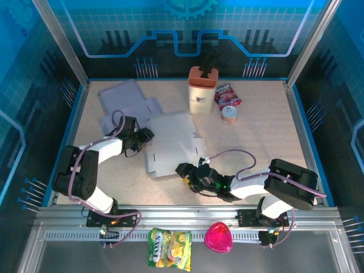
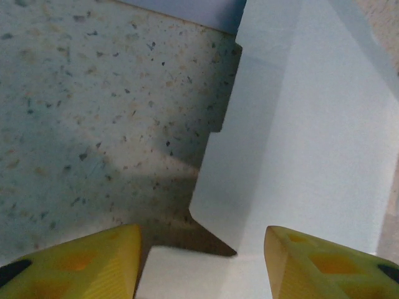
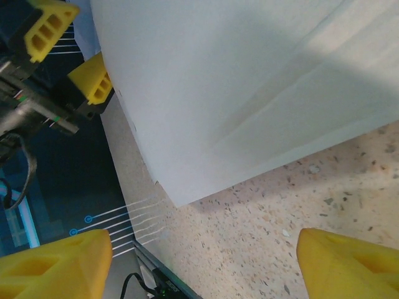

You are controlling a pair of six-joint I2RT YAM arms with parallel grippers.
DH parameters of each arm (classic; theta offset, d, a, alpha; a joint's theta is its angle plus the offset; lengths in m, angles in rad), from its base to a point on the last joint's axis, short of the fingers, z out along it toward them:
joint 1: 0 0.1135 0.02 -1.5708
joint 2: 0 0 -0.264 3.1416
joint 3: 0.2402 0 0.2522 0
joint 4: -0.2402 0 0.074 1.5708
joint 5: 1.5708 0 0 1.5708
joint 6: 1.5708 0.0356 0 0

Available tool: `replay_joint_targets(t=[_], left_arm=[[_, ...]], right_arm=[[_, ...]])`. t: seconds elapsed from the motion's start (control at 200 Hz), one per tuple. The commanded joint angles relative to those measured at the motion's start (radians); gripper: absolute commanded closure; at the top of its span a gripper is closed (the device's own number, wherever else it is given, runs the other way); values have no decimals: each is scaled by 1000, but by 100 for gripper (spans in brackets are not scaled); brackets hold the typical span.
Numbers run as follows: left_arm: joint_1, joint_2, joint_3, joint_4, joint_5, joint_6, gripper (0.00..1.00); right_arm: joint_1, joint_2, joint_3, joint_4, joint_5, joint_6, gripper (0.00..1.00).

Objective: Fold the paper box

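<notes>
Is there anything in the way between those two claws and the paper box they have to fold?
Nothing visible. The left claw is open right at the left edge of the paper box. The right claw is open just off its near edge, with only bare table between.

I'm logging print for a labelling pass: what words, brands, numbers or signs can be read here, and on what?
No text reads with certainty.
green and yellow snack bag: white lettering, too blurred to read.
red packet: print too small to read.
small tub: label too small to read.
paper box: blank, no print.
gear sign drawn on the back wall: a symbol, no words.
</notes>
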Motion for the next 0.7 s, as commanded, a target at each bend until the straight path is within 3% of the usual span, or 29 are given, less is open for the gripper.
replay_joint_targets(t=[0.0, 0.115, 0.395, 0.695], left_arm=[[9, 26, -2, 66, 51, 74, 46], [9, 32, -36, 109, 64, 64, 51], [0, 32, -103, 159, 71, 51, 58], [-40, -15, -167, 191, 46, 31, 60]], right_arm=[[15, -3, 29, -21, 70, 3, 21], [-3, 21, 25, -1, 73, 0, 22], [-54, 171, -44, 301, 35, 53, 28], [-66, 166, -63, 341, 79, -5, 43]])
